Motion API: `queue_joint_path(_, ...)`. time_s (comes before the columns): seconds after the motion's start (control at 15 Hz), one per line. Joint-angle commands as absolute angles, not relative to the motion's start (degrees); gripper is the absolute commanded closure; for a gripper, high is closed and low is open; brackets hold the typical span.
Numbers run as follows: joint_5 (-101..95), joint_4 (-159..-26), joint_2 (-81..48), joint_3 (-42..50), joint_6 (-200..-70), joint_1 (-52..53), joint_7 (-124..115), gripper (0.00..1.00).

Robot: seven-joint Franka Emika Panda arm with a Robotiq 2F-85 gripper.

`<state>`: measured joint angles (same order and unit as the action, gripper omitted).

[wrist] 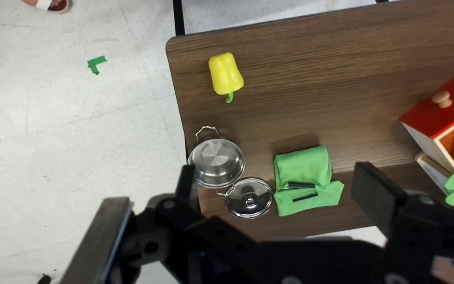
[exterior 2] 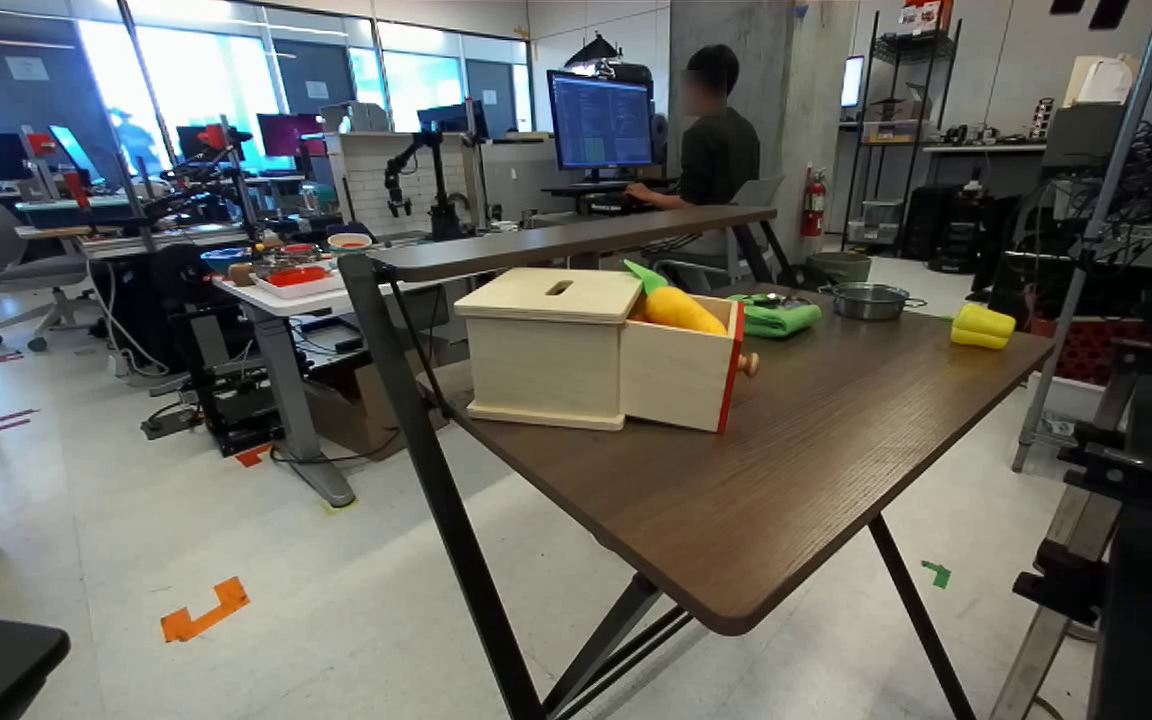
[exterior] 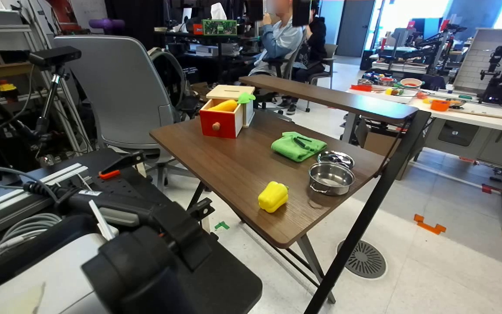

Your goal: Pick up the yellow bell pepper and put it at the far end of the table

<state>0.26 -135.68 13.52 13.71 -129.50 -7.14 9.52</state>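
In an exterior view, the gripper (exterior: 279,22) hangs in at the top edge, its dark fingers (exterior: 301,13) parted; well below it, the yellow bell pepper (exterior: 273,197) lies on the brown table (exterior: 233,161), near a rounded corner; in an exterior view, only the fingertips (exterior 2: 1109,13) show at the top; the pepper lies below them, while the wooden box (exterior 2: 541,370) stands well apart from them, near the opposite end of the table, its red-fronted drawer (exterior 2: 676,380) pulled open with an orange carrot-shaped piece (exterior 2: 681,310) inside; in the wrist view, the gripper is unclenched, spread wide; between its fingers shows the green cloth (wrist: 302,167), two black pieces (wrist: 305,197) on it; just ahead of the finger at the left of the view stands the steel pot (wrist: 216,161), the lid (wrist: 246,210) beside it; farther ahead, past the pot, lies the pepper, stem toward the gripper; the drawer's red front (wrist: 428,112) sits ahead of the finger at the right.
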Motion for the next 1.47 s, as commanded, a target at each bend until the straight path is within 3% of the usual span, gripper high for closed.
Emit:
queue_joint_path(0.0,2.45,-134.88,5.08,12.35,-134.74,-6.44,11.91,0.00)
queue_joint_path(0.47,9.20,-134.28,-8.90,9.29,-143.75,-7.72,19.44,0.00)
queue_joint_path(1.4,7.50,-126.89,-27.80,4.78,-149.76,-12.65,16.71,0.00)
